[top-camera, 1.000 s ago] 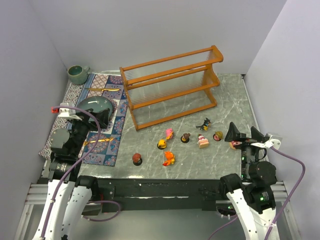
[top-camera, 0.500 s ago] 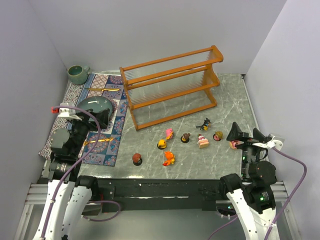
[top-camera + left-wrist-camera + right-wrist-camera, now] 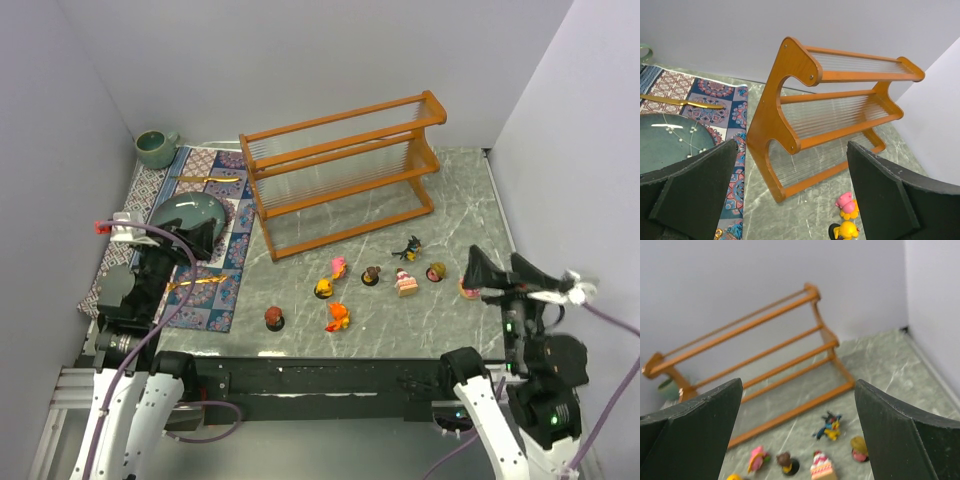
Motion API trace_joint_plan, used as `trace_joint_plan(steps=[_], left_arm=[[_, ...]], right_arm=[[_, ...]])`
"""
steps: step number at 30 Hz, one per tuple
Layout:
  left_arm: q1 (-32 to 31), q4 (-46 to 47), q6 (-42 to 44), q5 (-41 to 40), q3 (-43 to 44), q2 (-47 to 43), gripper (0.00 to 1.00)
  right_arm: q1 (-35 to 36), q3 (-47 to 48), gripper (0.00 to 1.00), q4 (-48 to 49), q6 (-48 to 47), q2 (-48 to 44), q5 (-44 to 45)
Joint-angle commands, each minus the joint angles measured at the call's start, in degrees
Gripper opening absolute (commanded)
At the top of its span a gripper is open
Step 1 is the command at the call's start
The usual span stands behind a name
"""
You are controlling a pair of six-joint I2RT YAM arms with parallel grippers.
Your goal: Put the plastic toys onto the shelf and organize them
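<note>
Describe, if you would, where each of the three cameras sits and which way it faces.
Top external: above and behind the bases, looking down at the table, shelf and toys; both arms show.
Left wrist: on the left arm, facing the shelf's left end; left gripper fingers frame the view.
Right wrist: on the right arm, facing the shelf over the toys; right gripper fingers frame it.
Shared: both wrist views show the shelf and the pink toy.
</note>
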Motion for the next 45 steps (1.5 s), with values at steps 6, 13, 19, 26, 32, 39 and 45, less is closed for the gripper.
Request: trace_joint_plan(steps=[6,13,19,26,32,39,45], left_arm=[[-1.7,-4.0,-0.1,-3.6,-0.5,-3.1,0.97],[-2.4,-4.6,0.7,-5.0,-0.4,-4.4,0.97],[-3.1,-4.7,1.0,-4.7,-0.5,-4.4,0.97],[-3.2,-5.4,1.0,-4.9,-0.4,-5.1,0.97],[-3.6,-5.3,1.1,-4.4,-0.4,-5.0,0.97],[-3.8,-5.4,1.2,-4.5,-0.4,-4.3,0.97],[-3.8,-5.5,1.4,-4.5,-0.4,-4.0,0.97]], right_arm=[[0.0,9.4,1.00,-15.6,3.7,26.4,-14.1],[11.1,2.4,1.00,-5.1,6.0,31.1,-18.4],[26.3,-6.1,1.00,12.8,5.0,40.9,-17.5],[43.4,-2.9,0.96,24.8,-5.1,58.9,-16.8],[47.8,1.9,0.93,30.3,-5.4,72.3,-18.1],[50.6,6.6,0.83,32.9,-2.1,82.3,-16.8],[51.7,9.1,0.75,32.4,-1.4,87.0,-17.1]])
